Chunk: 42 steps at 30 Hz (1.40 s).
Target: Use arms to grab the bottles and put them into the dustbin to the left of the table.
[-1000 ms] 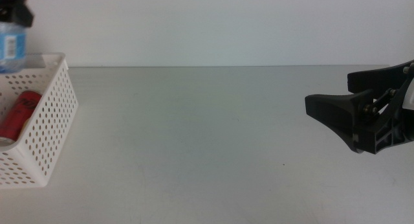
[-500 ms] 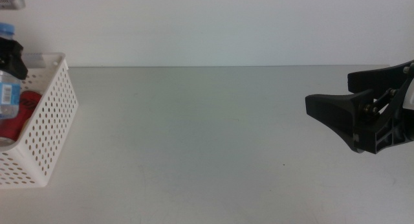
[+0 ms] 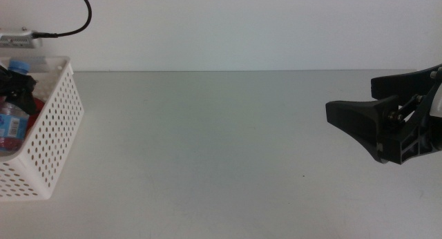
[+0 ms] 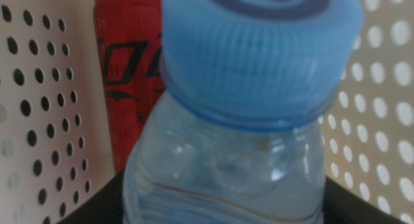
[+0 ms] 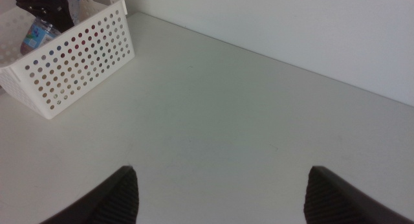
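The left tool [image 3: 15,83] is down inside the white basket [image 3: 59,121], which sits at the far left edge of the desk [image 3: 221,142]. It is closed on a small clear water bottle [image 4: 233,140], holding it below its blue cap [image 4: 262,52]; in the left wrist view the two dark jaws show only as slivers on either side of the bottle's shoulder. From the middle view the bottle [image 3: 12,121] sits low between the basket walls, its cap [image 3: 21,64] about level with the rim, just under a black cable that loops down from above.

A red soda can [image 4: 129,75] lies in the basket right behind the bottle, close against it; whether they touch cannot be told. The perforated walls stand close on both sides of the bottle, so the can and the walls crowd the tool's space.

The right tool [image 3: 349,115] waits above the right edge of the desk, well apart from the basket. Its jaws are spread wide with nothing between them, as the right wrist view shows at [image 5: 220,191]. From there the basket [image 5: 77,68] shows in the far corner, with the bottle's label [image 5: 37,35] visible over its rim and the left tool [image 5: 42,4] dark above it.

The yellowish tea bottle does not show in any view.
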Tool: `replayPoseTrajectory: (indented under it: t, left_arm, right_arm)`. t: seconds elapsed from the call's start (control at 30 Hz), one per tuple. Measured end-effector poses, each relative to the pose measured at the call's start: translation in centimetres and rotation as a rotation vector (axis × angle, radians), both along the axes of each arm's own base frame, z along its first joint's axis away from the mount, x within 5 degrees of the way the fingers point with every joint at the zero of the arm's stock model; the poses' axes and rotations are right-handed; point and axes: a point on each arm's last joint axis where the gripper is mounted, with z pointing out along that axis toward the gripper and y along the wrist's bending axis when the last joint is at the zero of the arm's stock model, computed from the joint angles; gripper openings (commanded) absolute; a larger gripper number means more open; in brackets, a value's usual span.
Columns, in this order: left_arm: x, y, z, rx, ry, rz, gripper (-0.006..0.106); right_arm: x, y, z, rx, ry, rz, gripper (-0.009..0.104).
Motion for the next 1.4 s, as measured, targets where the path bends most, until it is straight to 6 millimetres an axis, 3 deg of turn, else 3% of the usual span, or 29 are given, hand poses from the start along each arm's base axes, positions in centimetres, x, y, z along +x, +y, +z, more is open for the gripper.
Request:
replayPoseTrajectory:
  t: [0.13,0.4,0.73,1.0,1.17,1.27,1.4]
  left_arm:
    - [0.4,0.1,-0.6,-0.004,-0.003,0.004,0.094]
    - [0.4,-0.3,0.8,-0.029,-0.065,0.022,0.094]
    - [-2.8,-2.4,8.2,-0.091,-0.218,0.068,0.092]
    - [-7.5,-4.5,13.7,-0.112,-0.261,0.02,0.092]
    - [-11.7,-8.2,16.8,-0.062,-0.418,-0.055,0.092]
    - [-14.6,-10.7,17.1,-0.007,-0.564,-0.116,0.092]
    - [-18.6,-12.7,16.8,0.055,-0.752,-0.155,0.092]
  right_arm:
    - [0.0,0.0,0.0,0.0,0.0,0.0,0.065]
    - [0.0,0.0,0.0,0.0,-0.001,0.0,0.065]
    - [0.0,0.0,0.0,0.0,-0.001,0.0,0.065]
    - [0.0,0.0,0.0,0.0,-0.001,0.0,0.065]
    - [0.0,0.0,0.0,0.0,-0.001,0.0,0.065]
    - [0.0,0.0,0.0,0.0,-0.001,0.0,0.065]
    - [0.0,0.0,0.0,0.0,-0.001,0.0,0.065]
